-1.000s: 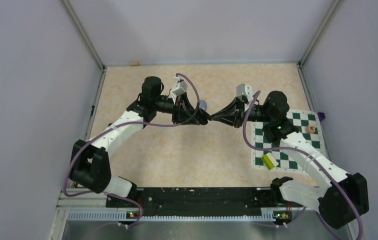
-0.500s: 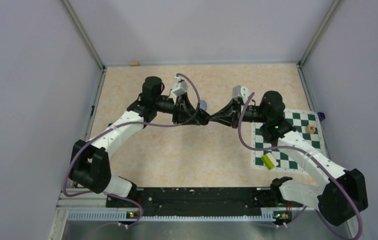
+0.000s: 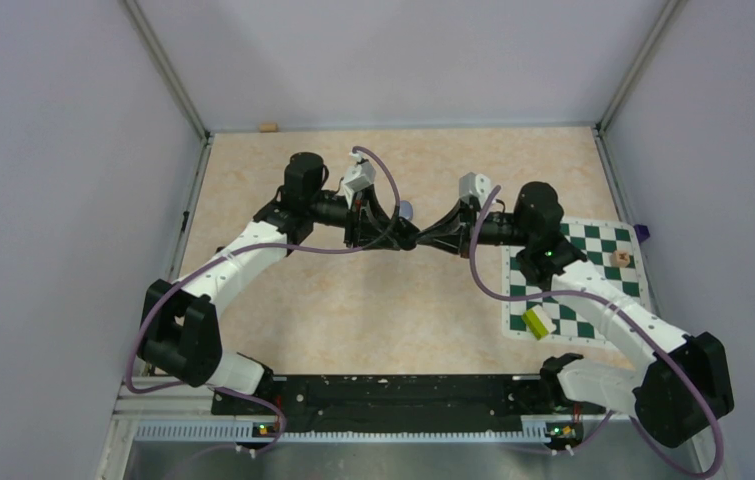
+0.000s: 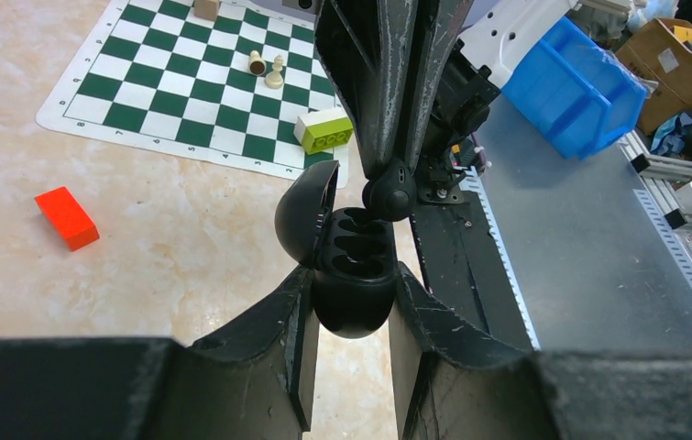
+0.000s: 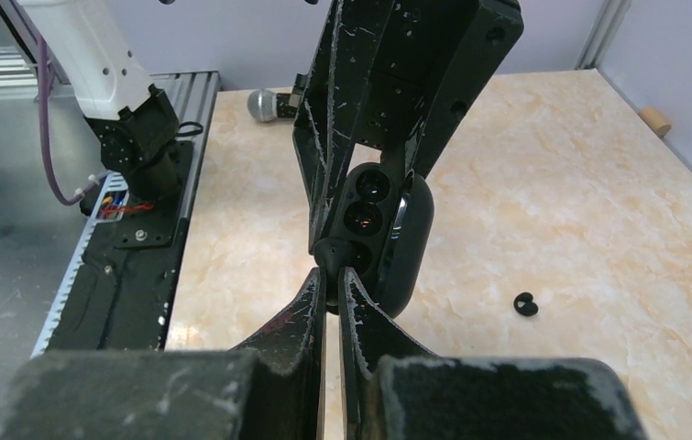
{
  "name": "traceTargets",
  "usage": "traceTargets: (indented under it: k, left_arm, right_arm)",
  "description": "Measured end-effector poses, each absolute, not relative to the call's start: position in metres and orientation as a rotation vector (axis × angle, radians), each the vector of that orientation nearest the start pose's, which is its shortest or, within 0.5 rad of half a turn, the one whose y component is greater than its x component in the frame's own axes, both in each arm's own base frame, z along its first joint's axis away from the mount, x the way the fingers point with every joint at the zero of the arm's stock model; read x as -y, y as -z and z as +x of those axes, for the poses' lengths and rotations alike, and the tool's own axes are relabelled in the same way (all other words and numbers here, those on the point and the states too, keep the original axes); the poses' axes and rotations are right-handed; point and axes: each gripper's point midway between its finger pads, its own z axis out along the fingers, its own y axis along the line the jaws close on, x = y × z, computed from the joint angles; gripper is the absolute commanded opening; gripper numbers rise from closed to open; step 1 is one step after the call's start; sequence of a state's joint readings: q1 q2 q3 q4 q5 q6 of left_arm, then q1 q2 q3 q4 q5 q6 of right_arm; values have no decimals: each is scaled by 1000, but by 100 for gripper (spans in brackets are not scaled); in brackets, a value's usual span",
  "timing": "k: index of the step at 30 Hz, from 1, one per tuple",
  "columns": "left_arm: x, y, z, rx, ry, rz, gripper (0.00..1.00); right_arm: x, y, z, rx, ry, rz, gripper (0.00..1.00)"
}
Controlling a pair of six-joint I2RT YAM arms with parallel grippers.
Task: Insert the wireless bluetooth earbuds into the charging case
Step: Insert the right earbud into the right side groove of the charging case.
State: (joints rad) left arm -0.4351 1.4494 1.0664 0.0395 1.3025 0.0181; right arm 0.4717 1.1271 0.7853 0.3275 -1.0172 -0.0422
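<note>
Held earbud: a black earbud is pinched at the very tips of the right gripper and sits at the rim of the open charging case, over its end well. I cannot tell whether it has begun to seat.
Charging case: it is held up off the table, midway between the two arms, with its lid swung open to one side. The wells that show look empty.
Left gripper: the left gripper clamps the case body from both sides, fingers pressed on its flanks below the wells.
Right gripper: its fingers are nearly together, with only the bud between them.
Step in hand: as I judge it, lining the bud up with its well and pressing it home.
Doing it well: keep the case steady and square the bud's rounded body to the well. Approach along the well's axis — not across the rim — and spread the fingers only once the bud sits flush.
Risk: the grip on so small and smooth a bud is slight. A sideways nudge against the rim could flick it out or tip the case in its clamp.
Other bud: another black earbud lies loose on the table, well apart from the case.
Further out: a red block, a chessboard mat and a yellow-green brick lie clear of the work.
</note>
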Motion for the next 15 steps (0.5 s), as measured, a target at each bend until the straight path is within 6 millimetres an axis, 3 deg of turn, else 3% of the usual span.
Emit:
traceTargets:
  k: [15]
  left_arm:
    - [296, -258, 237, -1458, 1490, 1253, 0]
  right_arm:
    - [-282, -276, 224, -1245, -1113, -1175, 1]
